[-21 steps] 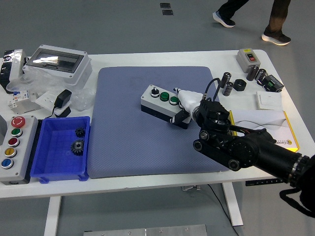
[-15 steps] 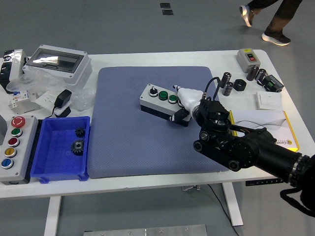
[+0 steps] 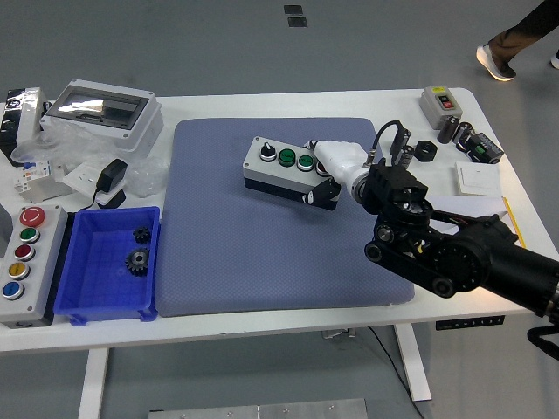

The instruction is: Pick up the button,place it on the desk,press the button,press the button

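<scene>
The button box is white with a black base, a black knob and two green buttons on top. It is over the blue mat, at the mat's upper middle. My right hand is closed on the box's right end, with white fingers over the top and a black thumb against the near side. Its arm comes in from the lower right. I cannot tell whether the box is lifted off the mat or resting on it.
A blue bin with two gears and a five-button control box stand at the left. A grey enclosure is at the back left. A small switch box and small parts lie at the back right. A person's shoe shows beyond the table.
My right hand has moved up, and the button box has moved with it. The person behind the table has walked to the right.
</scene>
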Tool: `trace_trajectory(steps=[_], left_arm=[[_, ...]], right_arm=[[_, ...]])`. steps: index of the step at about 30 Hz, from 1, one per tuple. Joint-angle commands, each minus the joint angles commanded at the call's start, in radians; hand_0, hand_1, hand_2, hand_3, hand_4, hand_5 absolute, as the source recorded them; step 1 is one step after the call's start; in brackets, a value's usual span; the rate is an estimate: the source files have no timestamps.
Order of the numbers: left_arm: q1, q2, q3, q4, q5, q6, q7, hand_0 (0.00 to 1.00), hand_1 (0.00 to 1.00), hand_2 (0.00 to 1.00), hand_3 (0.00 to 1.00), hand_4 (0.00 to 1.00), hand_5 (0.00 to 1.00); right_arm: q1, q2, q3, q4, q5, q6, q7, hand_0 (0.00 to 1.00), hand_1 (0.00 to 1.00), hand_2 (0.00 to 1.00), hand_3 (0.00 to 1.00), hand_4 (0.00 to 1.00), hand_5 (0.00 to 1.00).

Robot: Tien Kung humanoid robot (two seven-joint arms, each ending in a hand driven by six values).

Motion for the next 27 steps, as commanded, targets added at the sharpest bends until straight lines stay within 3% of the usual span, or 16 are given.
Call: trace_trajectory(steps=[4,10,14,18,22,26,27], left_arm=[[0.001,-0.003,0.002,0.0,-0.003,0.001,-0.002,0.674,0.636,0.587,0.627,0.665,0.307],[0.004,-0.007,0.003,0.001,-0.006,0.003,-0.004,0.674,0.636,0.589,0.627,0.669,0.321],[0.005,-0.011,0.002,0.001,-0.004,0.003,-0.003,0.675,0.636,0.593,0.631,0.676,0.35],[0.002,-0.014,-0.002,0.001,0.003,0.002,-0.003,0.675,0.636,0.593,0.631,0.676,0.35],[0.001,-0.02,-0.008,0.001,0.017,0.0,-0.003,0.674,0.636,0.594,0.631,0.68,0.359],[0.001,-0.025,-0.012,0.001,0.025,-0.002,-0.003,0.674,0.636,0.594,0.631,0.68,0.359],[0.001,-0.025,-0.014,0.001,0.027,-0.002,-0.002,0.675,0.636,0.594,0.63,0.68,0.36]], right_arm=[[-0.005,-0.047,0.001,0.064,0.059,-0.011,0.077,0.111,0.292,0.374,0.297,0.049,0.002],[-0.018,-0.166,0.01,0.209,0.132,0.062,0.23,0.135,0.326,0.392,0.294,0.084,0.002],[-0.033,-0.238,-0.011,0.31,0.083,0.095,0.298,0.138,0.327,0.393,0.289,0.083,0.002],[-0.066,-0.228,-0.051,0.331,0.002,0.12,0.252,0.138,0.327,0.393,0.289,0.083,0.002],[-0.116,-0.168,-0.037,0.268,-0.104,0.179,0.15,0.183,0.332,0.389,0.285,0.095,0.002],[-0.157,-0.123,0.014,0.222,-0.2,0.179,0.075,0.183,0.332,0.389,0.285,0.095,0.002],[-0.162,-0.118,0.022,0.22,-0.223,0.175,0.066,0.387,0.444,0.43,0.326,0.219,0.002]])
